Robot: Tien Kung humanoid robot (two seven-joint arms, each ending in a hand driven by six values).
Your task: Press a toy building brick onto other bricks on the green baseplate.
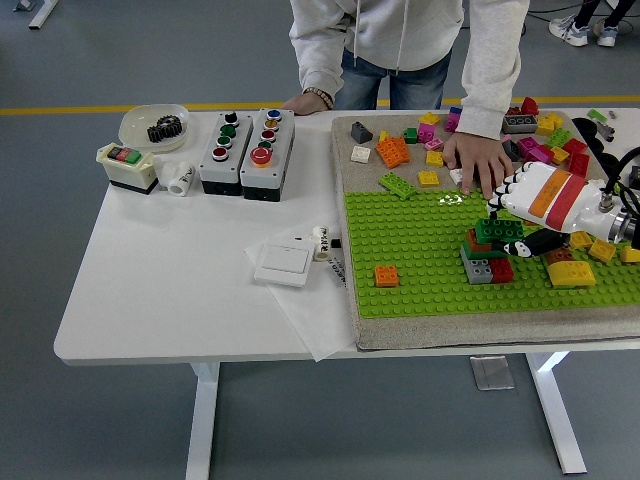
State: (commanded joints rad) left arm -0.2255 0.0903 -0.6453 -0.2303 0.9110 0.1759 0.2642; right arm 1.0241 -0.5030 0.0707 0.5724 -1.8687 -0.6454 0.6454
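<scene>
The right robot hand [512, 232] grips a green brick [497, 231] atop the brick stack [485, 262] on the baseplate [420, 260]; a person's hand [476, 162] rests nearby.

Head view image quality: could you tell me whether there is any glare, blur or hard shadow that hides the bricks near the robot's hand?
Head view: lighting is even and soft, with no hard shadows; a small bright glare spot sits on the green baseplate near the person's hand; the right hand and dark green brick are sharp, without motion blur.
</scene>
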